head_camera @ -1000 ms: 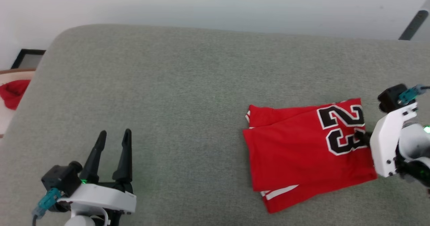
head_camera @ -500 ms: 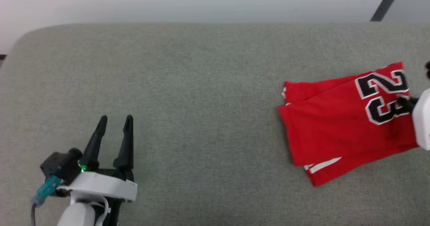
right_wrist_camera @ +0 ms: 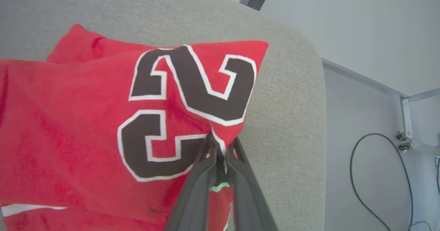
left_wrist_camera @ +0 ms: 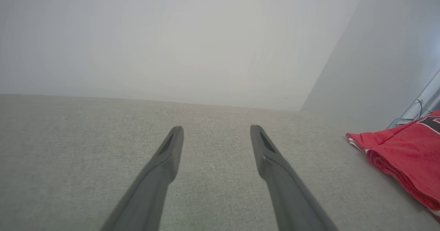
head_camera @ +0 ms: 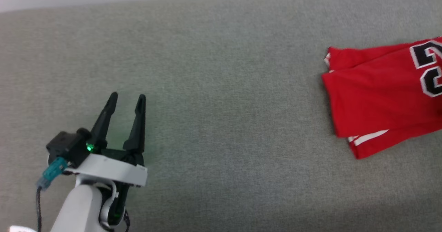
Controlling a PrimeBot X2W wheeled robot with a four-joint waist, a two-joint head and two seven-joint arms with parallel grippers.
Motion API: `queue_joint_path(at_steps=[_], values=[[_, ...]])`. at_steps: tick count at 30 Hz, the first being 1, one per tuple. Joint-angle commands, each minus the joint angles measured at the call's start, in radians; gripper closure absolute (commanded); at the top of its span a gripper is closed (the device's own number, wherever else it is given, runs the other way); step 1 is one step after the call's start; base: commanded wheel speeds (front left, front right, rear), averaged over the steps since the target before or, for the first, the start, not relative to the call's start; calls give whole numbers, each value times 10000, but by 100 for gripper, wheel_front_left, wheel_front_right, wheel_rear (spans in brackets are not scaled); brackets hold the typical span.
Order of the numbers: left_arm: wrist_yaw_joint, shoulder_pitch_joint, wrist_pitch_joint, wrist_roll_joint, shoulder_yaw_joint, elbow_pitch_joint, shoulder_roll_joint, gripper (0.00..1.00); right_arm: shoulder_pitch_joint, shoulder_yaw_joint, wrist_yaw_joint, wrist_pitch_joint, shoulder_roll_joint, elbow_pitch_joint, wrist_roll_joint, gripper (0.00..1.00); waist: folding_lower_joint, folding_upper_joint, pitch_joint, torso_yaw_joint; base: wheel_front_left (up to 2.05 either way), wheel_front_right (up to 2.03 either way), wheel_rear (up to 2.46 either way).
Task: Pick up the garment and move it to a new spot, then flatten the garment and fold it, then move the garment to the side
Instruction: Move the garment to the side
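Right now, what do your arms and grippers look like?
The left gripper has two long tapering black fingers, a white wrist housing, a green light, a black camera block and a teal-plugged cable. The right gripper shows matching dark fingers.

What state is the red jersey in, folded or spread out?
Folded: the jersey lies in stacked layers on the cushion, a white stripe peeking from beneath; the right hand pinches its edge.

**Hauled right, view swung**

Dragged the garment (head_camera: 376, 100) rightward over the grey cushion (head_camera: 224, 87) in the right gripper (right_wrist_camera: 221, 144), well clear of the left gripper (head_camera: 127, 95) and wider apart than 1 second ago. Sliced the 23 at the head view's right edge. Swung the camera as well: lost the cushion's rounded left end, raised the left gripper in frame.
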Motion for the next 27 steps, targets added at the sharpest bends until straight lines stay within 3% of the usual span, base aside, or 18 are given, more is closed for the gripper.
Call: queue_joint_path(at_steps=[1, 17, 27], values=[[-28, -188, 6, 83, -68, -22, 26, 0, -245, 37, -11, -200, -120, 161, -93, 100, 0, 0, 393, -337, 0, 0, 0], [-28, -1464, 6, 167, -872, 18, 306, 0, -1919, 879, -11, -2065, -677, 2509, -665, 100, 0, 0, 1607, -807, 0, 0, 0], [-28, -2233, 6, 94, -1359, 179, 396, 0, -2584, 1154, -13, -3002, -556, 3997, -1030, 100, 0, 0, 2181, -813, 0, 0, 0]])
